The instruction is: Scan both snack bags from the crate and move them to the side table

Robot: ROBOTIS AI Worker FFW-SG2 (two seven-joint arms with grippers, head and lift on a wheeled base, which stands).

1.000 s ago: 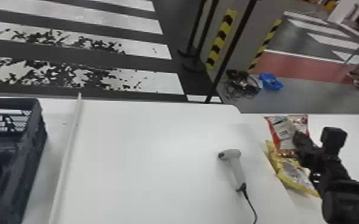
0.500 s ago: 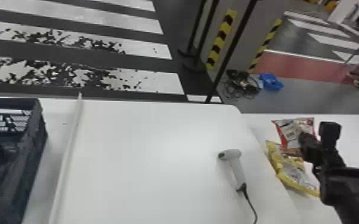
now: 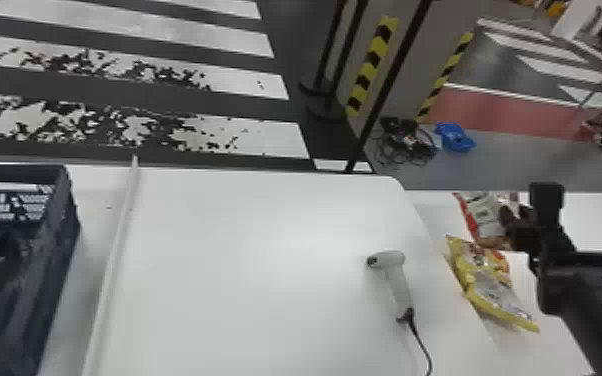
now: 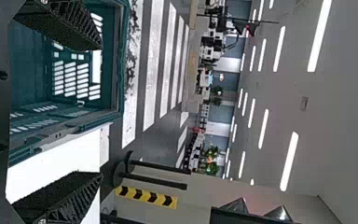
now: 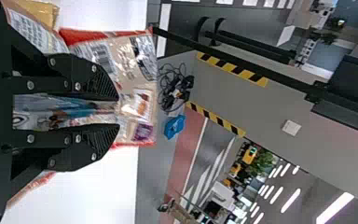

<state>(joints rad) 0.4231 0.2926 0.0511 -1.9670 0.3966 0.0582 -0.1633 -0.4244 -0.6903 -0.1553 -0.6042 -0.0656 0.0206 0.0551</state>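
Red snack bag pinched in the right gripper at the side table, probably the last placement
Yellow snack bag lies at the red one's 6 o'clock, scanner at its 8, crate far off at 9; the left gripper has its fingers wide apart by the crate; whether the red bag bears on the tabletop I cannot tell; the next move looks to be settling it flat beside the yellow, parting the right fingers and backing off without dragging either
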